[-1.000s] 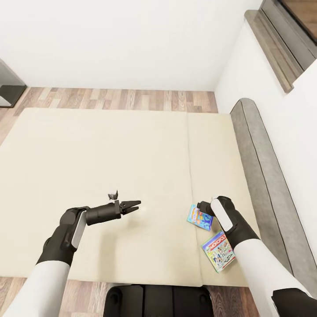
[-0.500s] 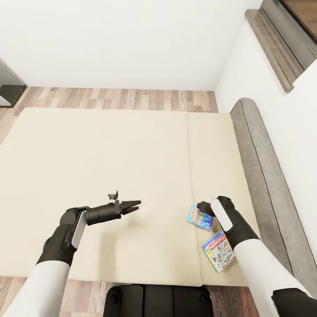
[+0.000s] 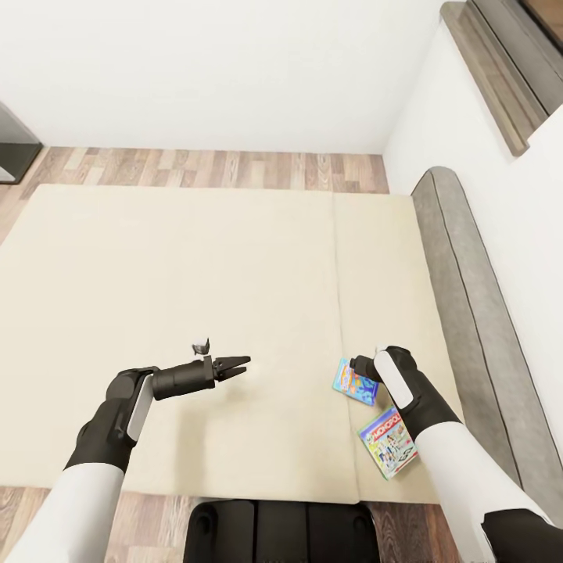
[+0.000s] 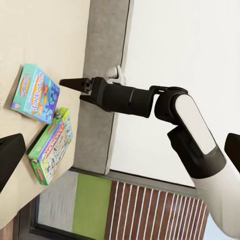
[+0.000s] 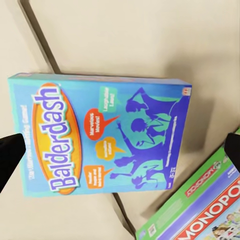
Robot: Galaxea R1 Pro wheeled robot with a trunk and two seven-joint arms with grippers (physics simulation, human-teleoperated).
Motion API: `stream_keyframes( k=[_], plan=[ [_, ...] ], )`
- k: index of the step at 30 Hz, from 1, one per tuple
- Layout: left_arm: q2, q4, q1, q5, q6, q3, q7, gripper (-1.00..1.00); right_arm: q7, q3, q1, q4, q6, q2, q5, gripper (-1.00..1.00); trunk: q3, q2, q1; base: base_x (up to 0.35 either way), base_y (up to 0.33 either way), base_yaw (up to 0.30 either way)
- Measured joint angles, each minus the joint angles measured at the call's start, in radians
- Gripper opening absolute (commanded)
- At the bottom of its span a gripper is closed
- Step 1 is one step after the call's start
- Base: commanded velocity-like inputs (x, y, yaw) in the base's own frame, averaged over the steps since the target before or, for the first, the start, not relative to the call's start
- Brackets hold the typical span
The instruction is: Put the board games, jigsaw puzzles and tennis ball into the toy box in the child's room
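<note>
R fingers (image 5: 10, 150) spread over Balderdash box (image 5: 100, 135)

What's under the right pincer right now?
The small blue game box lies flat on the cream bed, across the mattress seam, with the Monopoly box beside it. Whatever is beneath the blue box itself is covered.

Matt cream cloth bed (image 3: 195, 281)
</note>
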State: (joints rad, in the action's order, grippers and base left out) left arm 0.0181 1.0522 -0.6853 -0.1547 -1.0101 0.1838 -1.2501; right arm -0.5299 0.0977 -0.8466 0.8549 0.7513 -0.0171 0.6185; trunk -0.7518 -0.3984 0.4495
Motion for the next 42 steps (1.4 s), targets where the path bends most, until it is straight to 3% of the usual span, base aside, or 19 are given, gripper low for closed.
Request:
stream_keyframes(
  k=[42],
  plan=[
    [-0.007,0.005,-0.005,-0.002,-0.008,0.000,-0.002,1.00,0.003,0.003,-0.039,-0.005,0.005,-0.008,0.003,1.00,-0.069,0.000,0.000,0.000,0.000,0.000]
  ],
)
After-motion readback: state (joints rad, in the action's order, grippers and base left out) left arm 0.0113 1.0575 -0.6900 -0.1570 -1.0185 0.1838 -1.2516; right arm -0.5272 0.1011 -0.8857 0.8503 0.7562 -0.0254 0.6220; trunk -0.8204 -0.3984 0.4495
